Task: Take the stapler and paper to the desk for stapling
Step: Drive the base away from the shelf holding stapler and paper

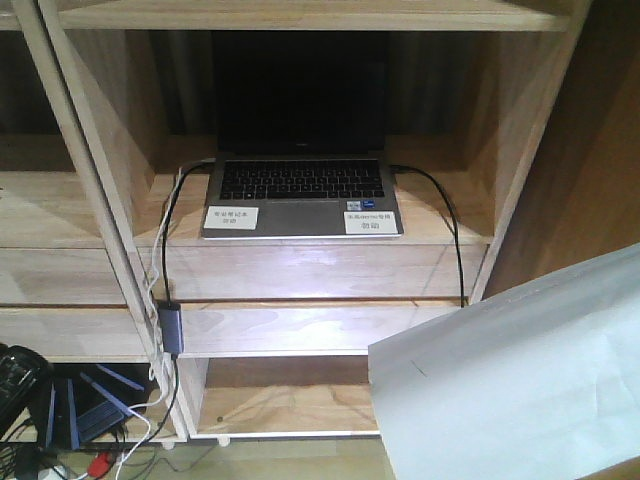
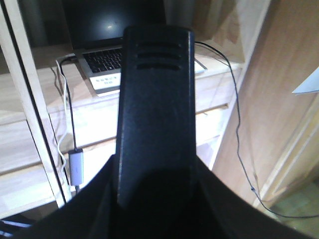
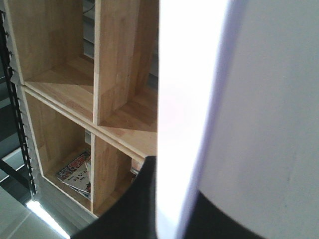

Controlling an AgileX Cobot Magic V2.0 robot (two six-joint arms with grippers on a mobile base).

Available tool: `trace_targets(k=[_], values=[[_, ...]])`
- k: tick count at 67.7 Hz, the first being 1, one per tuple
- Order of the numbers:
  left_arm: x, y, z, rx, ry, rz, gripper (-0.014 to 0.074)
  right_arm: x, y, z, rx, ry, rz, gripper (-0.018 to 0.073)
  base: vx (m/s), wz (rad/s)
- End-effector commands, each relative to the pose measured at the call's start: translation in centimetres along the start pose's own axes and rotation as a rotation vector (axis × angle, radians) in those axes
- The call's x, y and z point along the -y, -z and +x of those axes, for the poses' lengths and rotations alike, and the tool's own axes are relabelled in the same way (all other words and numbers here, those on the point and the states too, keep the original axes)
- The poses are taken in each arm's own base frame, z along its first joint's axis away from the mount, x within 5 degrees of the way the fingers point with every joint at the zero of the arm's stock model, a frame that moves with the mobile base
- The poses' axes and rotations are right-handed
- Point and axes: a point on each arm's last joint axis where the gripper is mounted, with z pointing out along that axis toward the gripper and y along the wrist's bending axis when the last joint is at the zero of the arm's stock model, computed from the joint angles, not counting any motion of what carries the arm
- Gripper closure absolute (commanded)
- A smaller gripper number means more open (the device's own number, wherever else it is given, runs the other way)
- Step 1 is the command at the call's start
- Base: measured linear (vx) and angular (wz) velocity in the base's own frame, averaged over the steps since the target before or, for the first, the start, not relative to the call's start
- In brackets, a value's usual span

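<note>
In the left wrist view the black stapler [image 2: 154, 99] sticks out forward between the dark fingers of my left gripper [image 2: 157, 199], which is shut on it. Its orange-red patch does not show. In the right wrist view the white paper [image 3: 239, 99] runs up from between the fingers of my right gripper [image 3: 172, 211], which is shut on it. In the front view the paper [image 1: 520, 380] fills the lower right corner, held in the air in front of the shelving. Neither gripper shows in the front view. The desk is out of view.
A wooden shelving unit [image 1: 320, 270] stands straight ahead. An open laptop [image 1: 300, 185] with two white labels sits on its shelf. Cables and a grey adapter [image 1: 170, 330] hang down its left post. Dark devices [image 1: 90, 405] lie at the lower left. Magazines [image 3: 75, 172] lie in a high compartment.
</note>
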Motion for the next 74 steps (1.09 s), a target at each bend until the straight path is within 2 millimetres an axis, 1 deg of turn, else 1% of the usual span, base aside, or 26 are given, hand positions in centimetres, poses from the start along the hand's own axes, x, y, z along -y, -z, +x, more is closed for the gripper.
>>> trace_targets(k=[1, 17, 30, 74], values=[[0.12, 0.51, -1.88, 0.141, 0.017, 0.008, 0.0603, -1.26, -0.43, -0.36, 0.013, 0.013, -0.081, 0.0564, -0.17, -0.05], [0.12, 0.51, -1.88, 0.141, 0.017, 0.008, 0.0603, -1.26, -0.43, -0.35, 0.012, 0.014, -0.081, 0.0564, -0.14, 0.01], [0.12, 0.51, -1.88, 0.141, 0.017, 0.008, 0.0603, -1.26, -0.43, -0.35, 0.012, 0.014, -0.081, 0.0564, -0.08, 0.28], [0.12, 0.51, -1.88, 0.141, 0.017, 0.008, 0.0603, -1.26, -0.43, -0.35, 0.012, 0.014, -0.081, 0.0564, -0.04, 0.56]])
